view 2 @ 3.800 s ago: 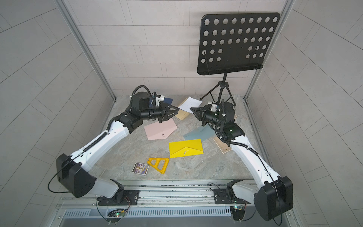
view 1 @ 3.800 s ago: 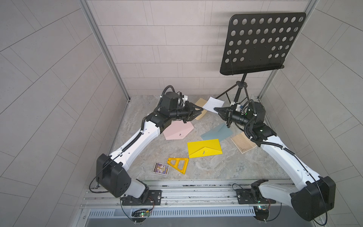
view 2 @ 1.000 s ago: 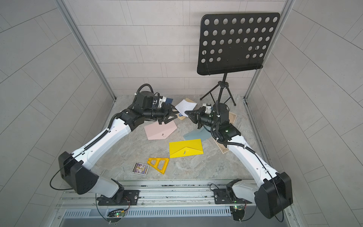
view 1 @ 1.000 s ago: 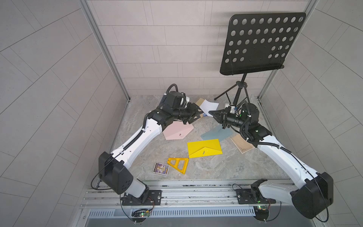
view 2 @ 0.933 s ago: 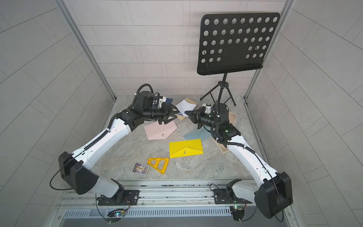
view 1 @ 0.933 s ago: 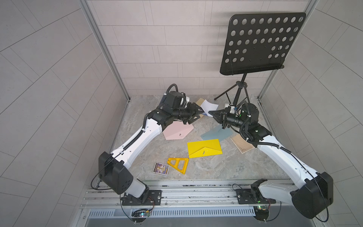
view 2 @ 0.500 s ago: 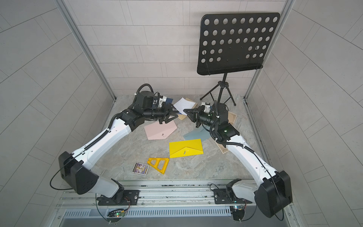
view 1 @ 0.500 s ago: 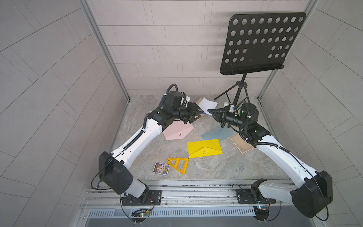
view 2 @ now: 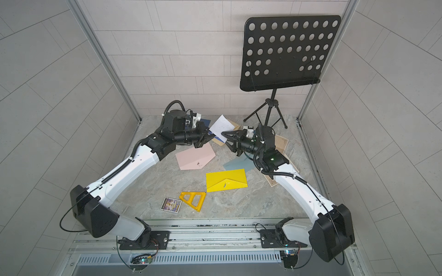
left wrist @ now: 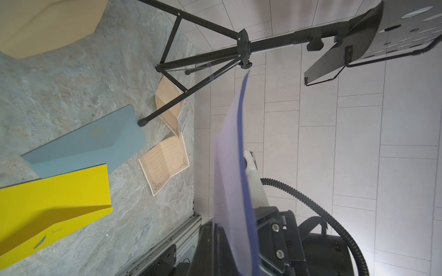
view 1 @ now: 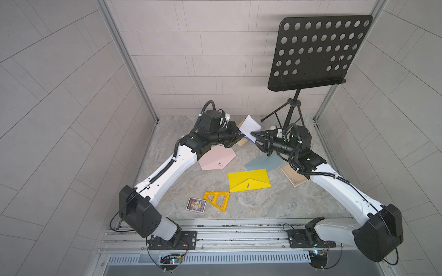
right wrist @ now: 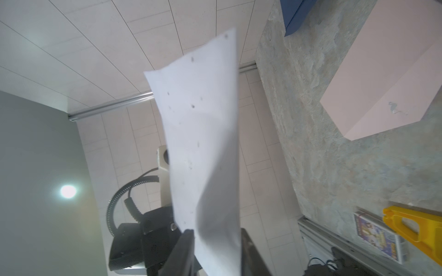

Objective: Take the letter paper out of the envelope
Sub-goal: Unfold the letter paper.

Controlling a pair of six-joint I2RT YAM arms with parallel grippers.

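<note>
The white letter paper hangs in the air at the back of the table, outside every envelope. My left gripper is shut on its lower edge. In the left wrist view the sheet shows edge-on with a blue rim, rising from the closed left gripper. My right gripper faces it from the other side. Its jaws stand apart with the sheet loose between them. A tan envelope lies on the table below.
A black music stand stands on tripod legs at the back right. Pink, yellow, grey-blue and dark blue envelopes lie around. Tan lined sheets, a yellow triangle and a picture card are there too.
The left gripper has closed on the paper's edge. The right gripper, shut on the paper a second ago, has opened its jaws. Both arms stay close together.
</note>
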